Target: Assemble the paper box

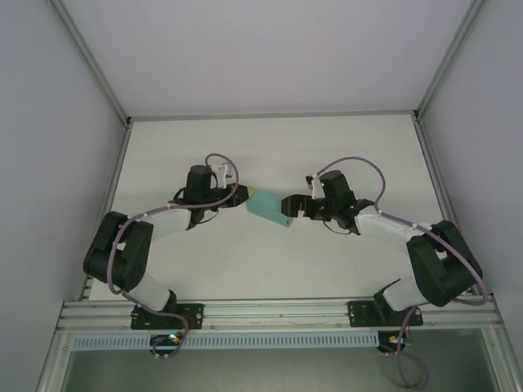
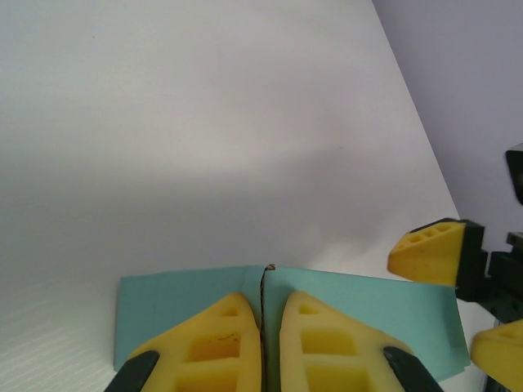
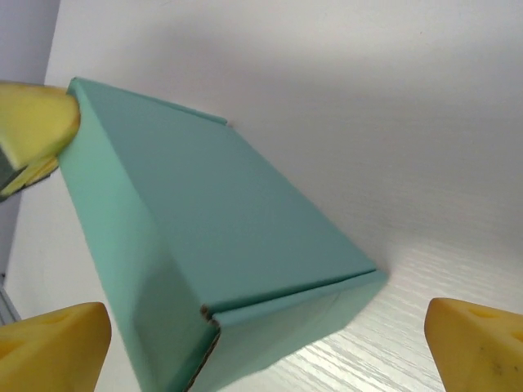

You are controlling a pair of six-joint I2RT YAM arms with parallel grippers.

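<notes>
Left wrist view: the left gripper (image 2: pixel 263 314) is pinched tight on a thin card edge of the paper box (image 2: pixel 188 298). The right gripper (image 3: pixel 265 343) is spread wide, a finger on either side of the box's other end. Between the two arms, the box is over the middle of the table (image 1: pixel 270 147), with bare white surface all round and the walls well apart. It is a closed, plain teal-green rectangle, tilted.
</notes>
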